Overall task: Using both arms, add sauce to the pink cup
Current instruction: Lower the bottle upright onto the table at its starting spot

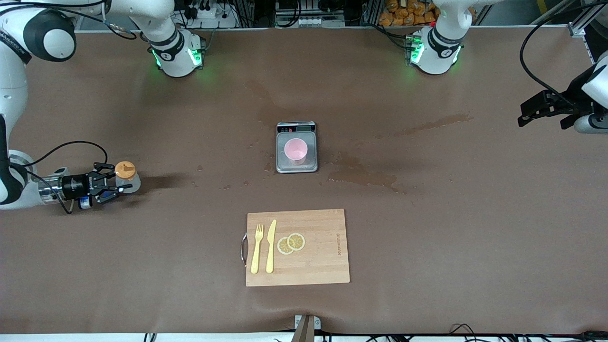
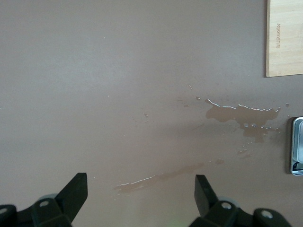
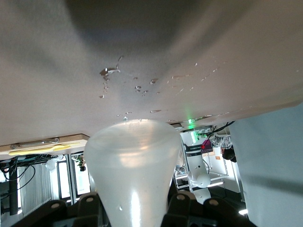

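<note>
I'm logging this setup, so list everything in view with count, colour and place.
sauce bottle: one, whitish with orange cap, at the right arm's end of the table.
pink cup: one, on the scale.
scale: one, grey, mid-table.
cutting board: one, wooden, nearer the camera than the scale.
fork, knife: yellow, on the board.
lemon slices: two, on the board.
right gripper: around the bottle.
left gripper: waiting, jaws open.

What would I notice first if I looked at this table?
Probably the pink cup, standing on a grey scale in the middle of the table. Nearer the camera lies a wooden board with a yellow fork, knife and lemon slices. At the right arm's end, the right gripper is around the sauce bottle.
</note>
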`<action>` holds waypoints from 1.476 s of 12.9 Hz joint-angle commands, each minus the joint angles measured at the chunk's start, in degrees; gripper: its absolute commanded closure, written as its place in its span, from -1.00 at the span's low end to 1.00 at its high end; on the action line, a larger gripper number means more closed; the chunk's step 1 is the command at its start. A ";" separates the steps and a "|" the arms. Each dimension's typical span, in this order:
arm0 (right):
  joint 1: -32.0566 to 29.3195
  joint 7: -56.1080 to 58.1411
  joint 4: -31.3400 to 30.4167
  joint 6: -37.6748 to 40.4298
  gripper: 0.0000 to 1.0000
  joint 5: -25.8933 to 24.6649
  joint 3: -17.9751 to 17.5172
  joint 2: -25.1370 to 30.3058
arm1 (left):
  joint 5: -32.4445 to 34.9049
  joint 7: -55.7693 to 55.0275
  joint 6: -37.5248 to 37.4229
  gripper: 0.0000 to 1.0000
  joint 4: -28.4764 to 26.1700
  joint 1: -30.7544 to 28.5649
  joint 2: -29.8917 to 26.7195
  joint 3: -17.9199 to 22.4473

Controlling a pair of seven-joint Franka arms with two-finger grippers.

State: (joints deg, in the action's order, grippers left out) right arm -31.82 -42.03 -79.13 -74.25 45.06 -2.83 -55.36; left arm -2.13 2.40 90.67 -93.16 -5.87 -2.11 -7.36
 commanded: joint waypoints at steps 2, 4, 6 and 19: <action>-1.66 3.61 0.46 0.95 0.02 1.35 -0.95 -1.50 | -0.33 0.06 0.12 -1.00 -0.18 0.15 -0.27 0.06; -1.31 4.93 0.46 0.69 -0.02 0.91 -0.95 -1.94 | -0.33 0.06 0.03 -1.00 -0.27 0.15 -0.35 0.06; -1.14 5.20 0.38 0.25 -0.07 0.64 -0.95 -2.03 | 0.19 0.06 0.03 -1.00 -0.27 0.15 -0.27 0.06; -0.52 4.50 3.35 -0.81 -0.98 -4.08 -0.68 -1.16 | 0.46 0.06 0.03 -1.00 -0.27 0.06 -0.35 -0.03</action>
State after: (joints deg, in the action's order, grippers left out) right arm -32.35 -37.12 -78.06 -75.31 43.90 -3.02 -57.34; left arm -2.12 2.40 90.67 -93.21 -5.89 -2.07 -7.35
